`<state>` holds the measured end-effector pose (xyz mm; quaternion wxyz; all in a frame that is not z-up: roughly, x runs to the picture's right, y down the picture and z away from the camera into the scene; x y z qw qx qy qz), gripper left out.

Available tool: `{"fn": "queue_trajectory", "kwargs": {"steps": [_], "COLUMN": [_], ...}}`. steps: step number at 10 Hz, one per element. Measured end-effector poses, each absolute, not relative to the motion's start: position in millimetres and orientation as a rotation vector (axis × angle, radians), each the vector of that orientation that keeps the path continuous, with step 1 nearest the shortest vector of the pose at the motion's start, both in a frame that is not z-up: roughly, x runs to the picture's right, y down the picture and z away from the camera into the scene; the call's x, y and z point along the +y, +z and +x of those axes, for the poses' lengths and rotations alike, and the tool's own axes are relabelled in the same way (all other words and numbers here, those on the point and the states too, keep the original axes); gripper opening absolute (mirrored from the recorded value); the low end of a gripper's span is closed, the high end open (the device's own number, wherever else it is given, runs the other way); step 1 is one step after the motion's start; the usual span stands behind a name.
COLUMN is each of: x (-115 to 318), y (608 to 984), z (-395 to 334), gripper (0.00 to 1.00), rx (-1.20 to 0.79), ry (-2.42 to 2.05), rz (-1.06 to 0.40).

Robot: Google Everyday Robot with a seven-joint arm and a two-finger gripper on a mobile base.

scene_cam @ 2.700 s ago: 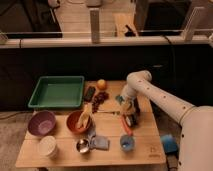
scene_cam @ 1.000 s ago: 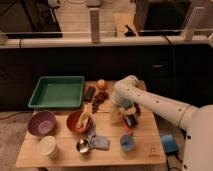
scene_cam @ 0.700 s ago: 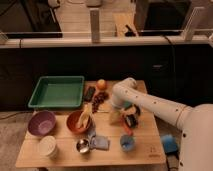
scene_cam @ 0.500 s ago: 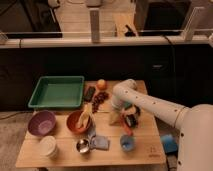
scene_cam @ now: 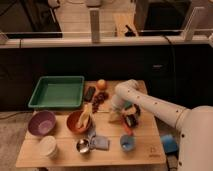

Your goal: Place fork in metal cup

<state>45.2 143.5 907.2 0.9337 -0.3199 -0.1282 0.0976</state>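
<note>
- Gripper (scene_cam: 121,117) is down low at mid-table, toward the right edge. It sits in a tight clutter, with a black object (scene_cam: 133,120) and an orange-red piece (scene_cam: 127,130) just beside it. I cannot tell whether it is released, clenched or grasping anything.
- I cannot pick out the fork for certain. A thin pale sliver lies off the back-right of the orange bowl (scene_cam: 70,121), but the fork may equally be hidden under the gripper. The first risk is coming away with the wrong item because things are packed so close there.
- Metal cup (scene_cam: 83,146) stands near the front edge, left of centre, just beside a blue-grey cloth (scene_cam: 101,142). The white tub (scene_cam: 48,147) sits toward the front-left corner.
- The cup mouth is small. A fork arriving tilted could strike the rim and tip the cup, or push it toward the front edge.
- A low carry leftward could snag the wooden spoon (scene_cam: 85,115) standing out of the orange bowl, or drag the cloth into the cup.
- Blue cup (scene_cam: 127,143) is nearer the gripper than the metal one, so I see a risk of dropping into the wrong cup.
- A long fork leaning in a short, light cup may topple it on release.
</note>
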Motion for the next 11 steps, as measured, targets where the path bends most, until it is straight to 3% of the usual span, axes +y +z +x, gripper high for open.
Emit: {"fn": "queue_trajectory", "kwargs": {"steps": [3, 4, 11], "x": [143.0, 142.7, 133.1], "y": [906.0, 905.9, 910.7], "z": [49.7, 49.9, 60.6], "gripper": [0.05, 0.0, 0.0], "rx": [-0.253, -0.254, -0.199], "ry": [0.198, 0.199, 0.194], "rz": [-0.659, -0.658, -0.66]}}
